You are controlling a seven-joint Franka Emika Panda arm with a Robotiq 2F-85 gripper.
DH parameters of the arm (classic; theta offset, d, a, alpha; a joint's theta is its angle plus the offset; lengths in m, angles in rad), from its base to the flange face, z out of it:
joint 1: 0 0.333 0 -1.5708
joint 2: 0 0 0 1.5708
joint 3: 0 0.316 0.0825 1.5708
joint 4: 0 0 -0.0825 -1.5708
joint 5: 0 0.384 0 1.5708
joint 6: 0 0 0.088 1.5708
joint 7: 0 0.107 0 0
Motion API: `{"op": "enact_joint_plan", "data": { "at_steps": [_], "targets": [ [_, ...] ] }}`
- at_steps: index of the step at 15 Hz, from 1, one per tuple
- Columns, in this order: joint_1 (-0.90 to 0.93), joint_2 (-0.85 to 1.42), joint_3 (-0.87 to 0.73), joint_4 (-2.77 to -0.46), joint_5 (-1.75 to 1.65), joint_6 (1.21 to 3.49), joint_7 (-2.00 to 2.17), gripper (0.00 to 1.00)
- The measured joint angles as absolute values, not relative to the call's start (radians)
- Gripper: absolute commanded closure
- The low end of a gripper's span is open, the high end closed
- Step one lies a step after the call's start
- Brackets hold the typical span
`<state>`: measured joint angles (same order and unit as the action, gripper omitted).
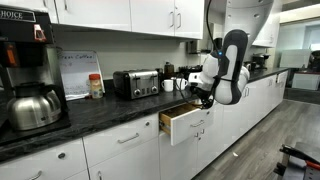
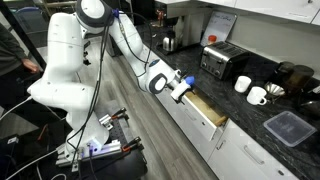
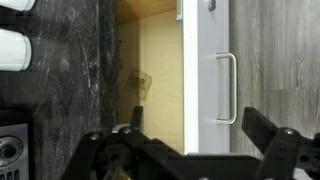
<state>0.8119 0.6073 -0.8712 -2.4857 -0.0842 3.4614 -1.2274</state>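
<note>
Drawer [image 1: 184, 123] stands partly open, projecting from the cabinet run just under the front edge of the worktop [image 1: 100, 111]; the wrist view shows its pale wooden interior [image 3: 160, 70] nearly bare, with one faint small shape on the floor of it, too dim to identify. Drawer handle [image 3: 228, 88] sits on the white front panel, facing the room and untouched.

Gripper [image 3: 193, 128] hangs directly above the drawer front; its fingers are spread wide and hold nothing; one finger [image 3: 133, 122] lies over the interior side and the other over the outer side, so the front panel falls between them. Judgement: this straddle suits taking hold of the panel or its handle; contact cannot be confirmed.

In both exterior views the arm reaches low along the cabinets, wrist bent downward, gripper [image 2: 184, 88] just at the far end of the drawer [image 2: 207, 110].

Toaster [image 1: 136, 83] stands toward the back edge of the worktop; white mugs [image 2: 258, 95] close together further along.
</note>
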Motion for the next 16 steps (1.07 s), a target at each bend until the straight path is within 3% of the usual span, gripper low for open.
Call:
{"op": "enact_joint_plan", "data": {
  "at_steps": [4,12,16],
  "targets": [
    [0.669,0.578,-0.775,-2.42,-0.194,3.461,-1.227,0.0],
    [0.105,0.568,-0.331,-2.349,-0.501,3.45,-1.163,0.0],
    [-0.086,0.616,-0.183,-2.286,-0.553,3.434,-1.169,0.0]
  ]
}}
